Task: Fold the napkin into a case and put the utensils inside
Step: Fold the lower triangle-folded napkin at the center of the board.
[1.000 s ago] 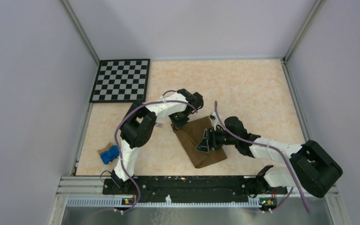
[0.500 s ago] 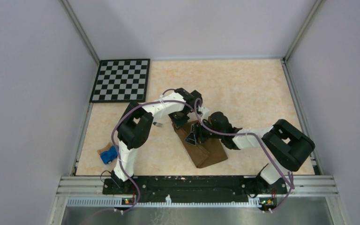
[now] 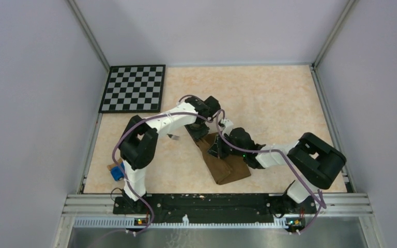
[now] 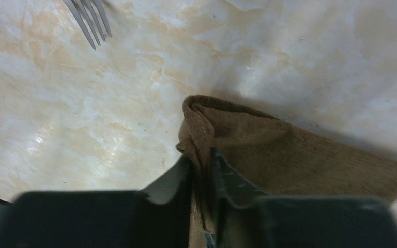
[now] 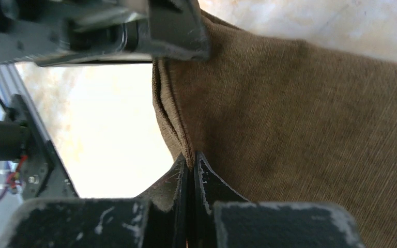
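Note:
The dark brown napkin (image 3: pixel 227 165) lies slanting across the table's middle, only its left side folded over. My left gripper (image 3: pixel 201 133) sits at its far corner; in the left wrist view the jaws (image 4: pixel 201 155) pinch a bunched fold of the napkin (image 4: pixel 289 150). My right gripper (image 3: pixel 214 151) is just below it on the napkin's left edge, and in the right wrist view it (image 5: pixel 190 157) is shut on the layered edge of the napkin (image 5: pixel 300 119). One of the utensils, a grey fork (image 4: pixel 90 20), lies beyond the corner, also seen as the fork (image 3: pixel 175 137) by my left arm. The other utensil is out of view.
A black-and-white checkerboard (image 3: pixel 133 88) lies at the back left. A small blue toy car (image 3: pixel 116 172) sits near the left arm's base, partly hidden by the arm. The table's metal rail (image 3: pixel 212 199) runs along the near edge, and grey walls close in both sides.
My right arm swung left across the napkin to its left edge, and its wide-open jaws closed on the cloth. My left gripper stayed on the far corner while its elbow shifted left.

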Action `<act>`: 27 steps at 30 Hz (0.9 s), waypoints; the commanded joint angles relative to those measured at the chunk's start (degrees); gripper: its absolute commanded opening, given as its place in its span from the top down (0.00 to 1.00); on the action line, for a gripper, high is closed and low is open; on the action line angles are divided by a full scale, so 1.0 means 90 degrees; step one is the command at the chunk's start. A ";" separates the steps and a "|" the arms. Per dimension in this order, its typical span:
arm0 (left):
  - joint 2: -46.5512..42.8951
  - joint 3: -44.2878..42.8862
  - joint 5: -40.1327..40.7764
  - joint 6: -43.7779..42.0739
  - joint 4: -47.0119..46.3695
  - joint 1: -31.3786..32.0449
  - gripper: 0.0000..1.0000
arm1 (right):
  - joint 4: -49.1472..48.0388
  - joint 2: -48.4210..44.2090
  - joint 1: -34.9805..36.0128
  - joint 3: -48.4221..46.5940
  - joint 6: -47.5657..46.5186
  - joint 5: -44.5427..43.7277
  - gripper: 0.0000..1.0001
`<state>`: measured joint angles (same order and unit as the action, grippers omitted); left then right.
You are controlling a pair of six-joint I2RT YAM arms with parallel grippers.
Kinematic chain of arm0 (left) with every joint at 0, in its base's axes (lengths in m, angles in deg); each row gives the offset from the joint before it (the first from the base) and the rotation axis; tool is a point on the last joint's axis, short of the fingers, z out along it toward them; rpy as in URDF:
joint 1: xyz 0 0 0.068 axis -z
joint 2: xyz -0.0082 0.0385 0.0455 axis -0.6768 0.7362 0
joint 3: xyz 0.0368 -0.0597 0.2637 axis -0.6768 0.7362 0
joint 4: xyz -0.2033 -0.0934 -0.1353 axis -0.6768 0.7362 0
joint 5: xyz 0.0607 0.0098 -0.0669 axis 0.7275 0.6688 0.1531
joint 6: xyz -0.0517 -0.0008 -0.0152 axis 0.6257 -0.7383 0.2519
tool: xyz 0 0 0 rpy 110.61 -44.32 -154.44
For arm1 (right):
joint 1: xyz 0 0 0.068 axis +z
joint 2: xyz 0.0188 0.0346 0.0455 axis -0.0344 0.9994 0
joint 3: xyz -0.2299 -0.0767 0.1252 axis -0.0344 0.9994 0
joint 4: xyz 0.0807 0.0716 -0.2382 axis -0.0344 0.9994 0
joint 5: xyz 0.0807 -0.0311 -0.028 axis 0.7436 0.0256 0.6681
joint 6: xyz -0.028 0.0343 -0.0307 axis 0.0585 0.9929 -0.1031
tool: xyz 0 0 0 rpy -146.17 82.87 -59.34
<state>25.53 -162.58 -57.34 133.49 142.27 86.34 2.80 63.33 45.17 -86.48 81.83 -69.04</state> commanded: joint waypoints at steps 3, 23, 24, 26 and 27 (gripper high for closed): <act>-0.1313 0.0766 -0.0728 -0.0906 -0.1152 -0.0146 0.34 | -0.0675 -0.0717 0.0056 0.0582 0.1433 -0.0274 1.00; -0.3759 0.3493 -0.2997 -0.3563 -0.5437 -0.0977 0.10 | -0.0669 -0.1088 -0.0473 0.1492 0.2814 -0.0609 1.00; -0.3803 0.3642 -0.3145 -0.3557 -0.5565 -0.1095 0.15 | -0.0681 -0.1068 -0.0493 0.1509 0.2813 -0.0619 1.00; -0.3827 0.3947 -0.3503 -0.3521 -0.5892 -0.1320 0.25 | -0.0717 -0.1004 -0.0543 0.1523 0.2810 -0.0603 1.00; -0.3810 0.4103 -0.3686 -0.3503 -0.6097 -0.1413 0.31 | -0.0756 -0.0973 -0.0563 0.1549 0.2819 -0.0596 1.00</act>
<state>-7.03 -130.08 -82.98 103.50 98.01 76.68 -0.04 53.65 41.03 -73.13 106.35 -73.80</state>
